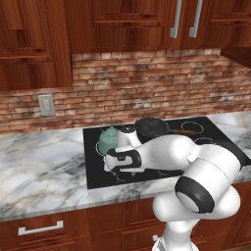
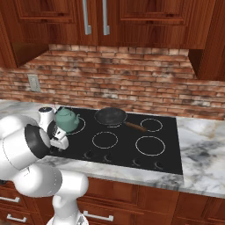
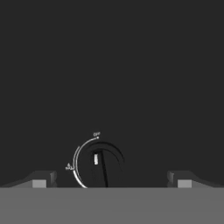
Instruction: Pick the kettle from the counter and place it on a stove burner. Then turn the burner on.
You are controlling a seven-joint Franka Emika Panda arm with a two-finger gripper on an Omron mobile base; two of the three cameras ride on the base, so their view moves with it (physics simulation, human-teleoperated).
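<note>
With kettle (image 2: 67,119) set on burner (image 2: 75,125), gripper (image 3: 111,179) spread wide over knob (image 3: 99,164). Risk: off-centre closure slipping off the knob, leaving burner unlit.

You can read "OFF" at the top of the white dial arc around the knob (image 3: 99,164), just ahead between the fingertips (image 3: 43,178).
</note>
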